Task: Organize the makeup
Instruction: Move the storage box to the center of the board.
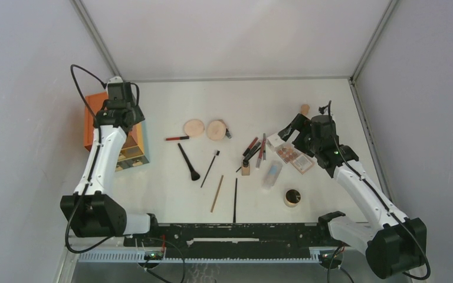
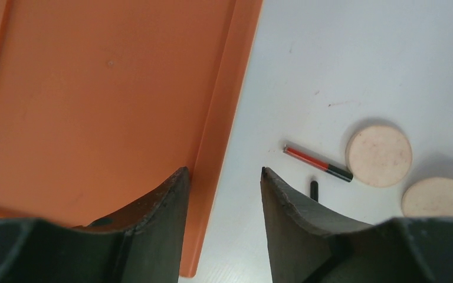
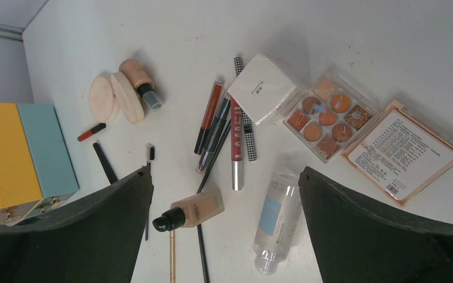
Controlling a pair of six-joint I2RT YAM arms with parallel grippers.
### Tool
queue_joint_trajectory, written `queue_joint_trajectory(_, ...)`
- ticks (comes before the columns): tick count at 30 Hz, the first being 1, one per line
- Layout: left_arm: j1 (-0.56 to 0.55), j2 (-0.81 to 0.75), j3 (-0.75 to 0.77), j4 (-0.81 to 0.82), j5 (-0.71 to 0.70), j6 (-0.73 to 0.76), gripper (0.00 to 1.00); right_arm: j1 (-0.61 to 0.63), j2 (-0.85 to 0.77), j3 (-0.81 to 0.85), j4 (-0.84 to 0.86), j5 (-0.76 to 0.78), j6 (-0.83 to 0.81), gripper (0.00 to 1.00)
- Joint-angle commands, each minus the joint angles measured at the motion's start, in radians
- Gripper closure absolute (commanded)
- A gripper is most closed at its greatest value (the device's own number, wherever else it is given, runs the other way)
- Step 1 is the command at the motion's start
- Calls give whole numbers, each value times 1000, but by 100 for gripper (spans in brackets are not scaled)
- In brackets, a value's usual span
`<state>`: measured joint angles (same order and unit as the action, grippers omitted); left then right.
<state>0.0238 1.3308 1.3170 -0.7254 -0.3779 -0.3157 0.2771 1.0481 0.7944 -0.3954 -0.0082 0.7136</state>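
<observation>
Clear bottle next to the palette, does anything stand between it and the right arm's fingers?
Nothing visible does. The clear bottle lies uncovered on the table, in the gap below the open right fingers. The foundation bottle stands beside it, apart, not across it.

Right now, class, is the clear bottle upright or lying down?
Lying down: the clear bottle rests lengthwise on the table, its blue label facing up.
</observation>
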Motion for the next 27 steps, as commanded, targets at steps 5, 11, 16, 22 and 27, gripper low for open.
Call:
queue_joint_trajectory(5, 0, 39, 26, 28, 85, -4, 47, 5, -40, 21, -23, 26, 3, 0)
queue_joint_trajectory(11, 10, 48, 56, 4, 50, 10, 37, 4, -64, 3, -39, 35, 3, 1)
queue_joint_trajectory(16, 42, 74, 67, 4, 116, 0, 38, 4, -84, -8, -46, 39, 10, 0)
queue_joint_trajectory(22, 47, 140, 82, 22, 262, 0, 50, -1, -101, -18, -63, 42, 14, 1)
queue_joint_trajectory(27, 47, 216, 129, 34, 330, 10, 54, -5, -129, -32, -81, 51, 19, 1)
